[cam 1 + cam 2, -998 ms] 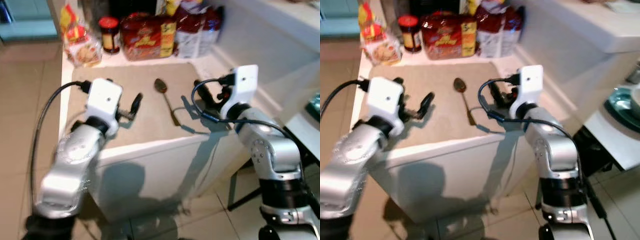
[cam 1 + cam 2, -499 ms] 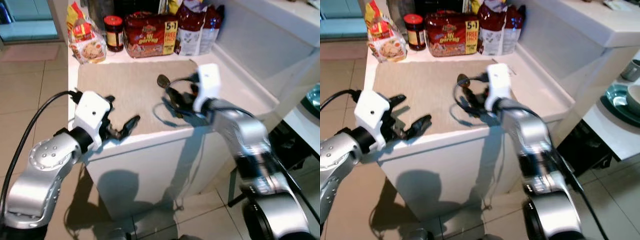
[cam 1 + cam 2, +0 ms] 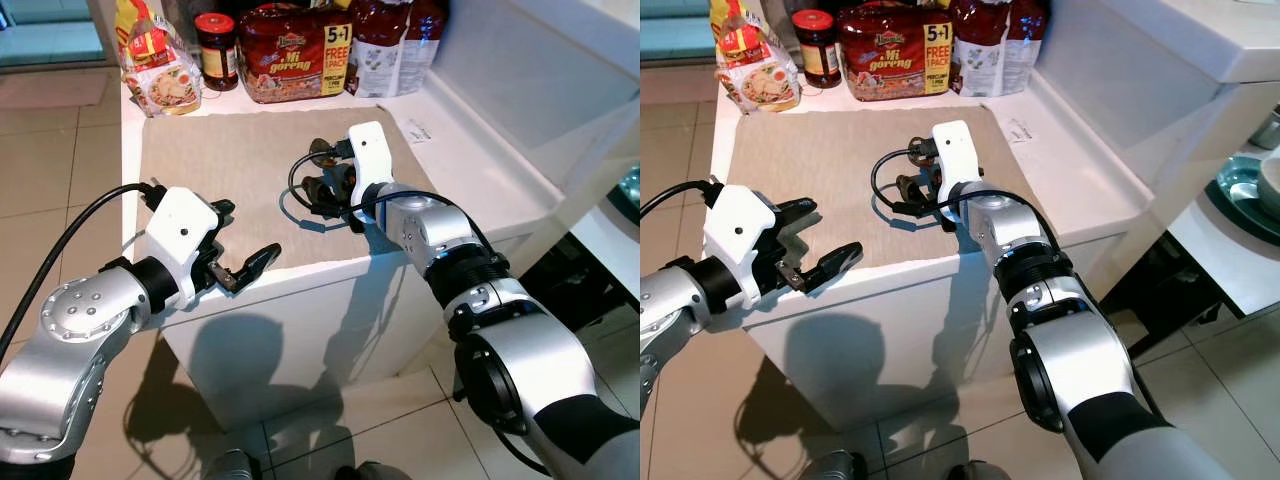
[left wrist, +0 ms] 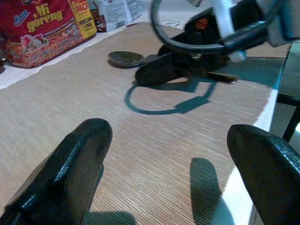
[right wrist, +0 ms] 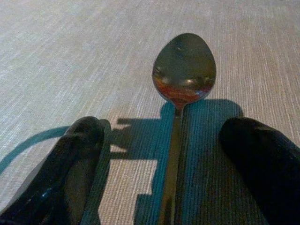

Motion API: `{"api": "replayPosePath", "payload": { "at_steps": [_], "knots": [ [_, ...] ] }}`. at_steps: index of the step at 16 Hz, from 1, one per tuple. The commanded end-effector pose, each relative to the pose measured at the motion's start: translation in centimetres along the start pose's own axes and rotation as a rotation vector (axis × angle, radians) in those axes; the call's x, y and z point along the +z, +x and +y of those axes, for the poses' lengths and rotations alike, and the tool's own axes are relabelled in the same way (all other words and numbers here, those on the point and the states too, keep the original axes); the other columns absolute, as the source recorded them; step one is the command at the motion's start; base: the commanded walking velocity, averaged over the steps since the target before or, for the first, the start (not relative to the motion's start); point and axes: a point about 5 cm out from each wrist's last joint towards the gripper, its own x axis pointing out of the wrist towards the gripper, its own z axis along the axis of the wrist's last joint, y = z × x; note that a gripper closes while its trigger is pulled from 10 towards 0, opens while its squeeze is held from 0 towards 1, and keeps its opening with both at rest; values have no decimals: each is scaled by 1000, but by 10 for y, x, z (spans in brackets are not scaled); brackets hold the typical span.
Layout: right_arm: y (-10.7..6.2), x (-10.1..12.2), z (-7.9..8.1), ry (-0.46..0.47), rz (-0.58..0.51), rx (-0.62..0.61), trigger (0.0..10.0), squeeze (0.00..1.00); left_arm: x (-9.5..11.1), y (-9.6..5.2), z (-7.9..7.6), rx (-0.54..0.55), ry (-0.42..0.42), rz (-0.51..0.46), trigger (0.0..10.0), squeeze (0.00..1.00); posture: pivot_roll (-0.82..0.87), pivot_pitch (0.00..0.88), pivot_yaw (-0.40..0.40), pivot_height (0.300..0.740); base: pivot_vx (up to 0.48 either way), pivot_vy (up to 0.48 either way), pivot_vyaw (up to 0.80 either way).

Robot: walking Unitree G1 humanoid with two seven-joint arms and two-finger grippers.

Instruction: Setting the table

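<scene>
Black right end effector (image 5: 173,140) spread wide astride the spoon (image 5: 184,70), seemingly untouched.

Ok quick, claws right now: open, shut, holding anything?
Left claw: open, empty, at the placemat's near edge.
Right claw: open, straddling the spoon, not gripping it.

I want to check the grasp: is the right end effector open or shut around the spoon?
Open. In the right wrist view the two fingers stand apart on either side of the spoon, which lies flat on the placemat, untouched.
</scene>
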Motion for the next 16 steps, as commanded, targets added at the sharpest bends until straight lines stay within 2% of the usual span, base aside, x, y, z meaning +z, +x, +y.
{"api": "replayPosePath", "payload": {
  "at_steps": [1,2,3,4,10,16],
  "knots": [
    [1,7,-3,-6,-16,-9,9098,0,3,-4,-5,-33,-6,-6,10000,0,68,98,-107,740,0,0,0],
    [1,9,-2,-19,-21,-2,9098,0,3,-4,-5,-33,-6,-5,10000,0,69,98,-107,740,0,0,0],
    [1,12,-2,-35,-27,2,2627,0,3,-4,-4,-31,-1,-3,10000,0,68,95,-105,740,0,0,0],
    [1,12,-4,-49,-26,-6,0,0,4,-3,-3,-31,1,-5,10000,0,67,94,-104,740,0,0,0],
    [0,12,-11,-48,-29,-19,0,0,6,0,-2,-39,7,-11,10000,0,63,82,-97,740,0,0,0],
    [-1,4,-15,64,4,-17,0,0,5,2,-5,-64,14,-4,10000,0,65,77,-92,740,0,0,0]
  ]
}}
